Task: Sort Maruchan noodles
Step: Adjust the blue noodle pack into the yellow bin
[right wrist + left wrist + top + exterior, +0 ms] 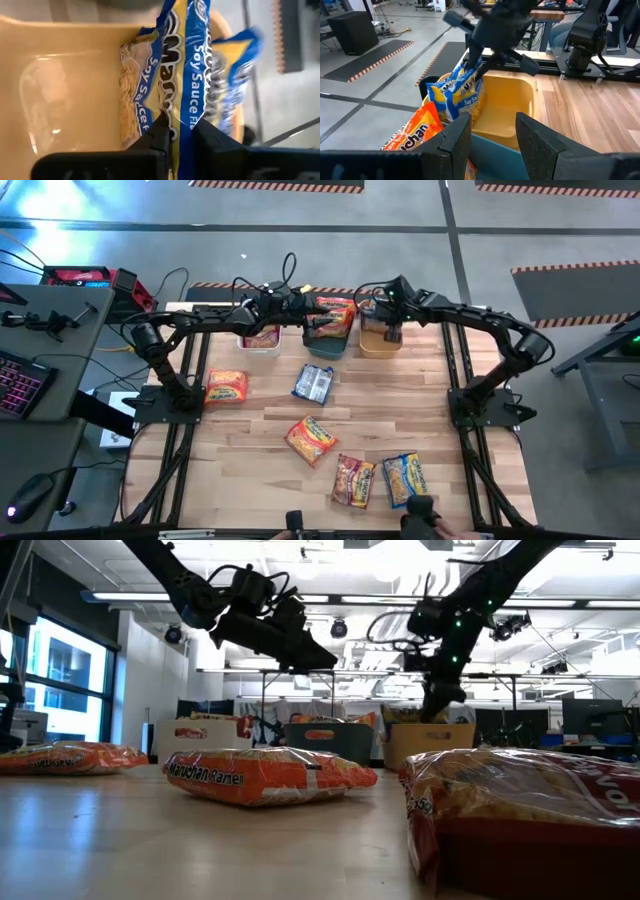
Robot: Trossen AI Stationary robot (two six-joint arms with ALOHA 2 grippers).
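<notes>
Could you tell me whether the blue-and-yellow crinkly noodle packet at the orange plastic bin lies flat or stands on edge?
On edge: the blue-and-yellow crinkly noodle packet stands pinched between the right gripper fingers, leaning on the orange plastic bin rim.

Bright, even light from ceiling strips (pixel 330 602) overhead; window (pixel 75 675) glare at one side. Nearest packet (pixel 520 815) in the low view is soft with blur, and the right wrist view's packet (pixel 185 70) smears slightly

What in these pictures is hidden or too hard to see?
- White bin, high view: the left arm covers most of its contents.
- Yellow bin: the right pincer hides part of its inside.
- Nearest packet, low view: cut off by the edge.
- Flavour print on table packets, high view: too small.
</notes>
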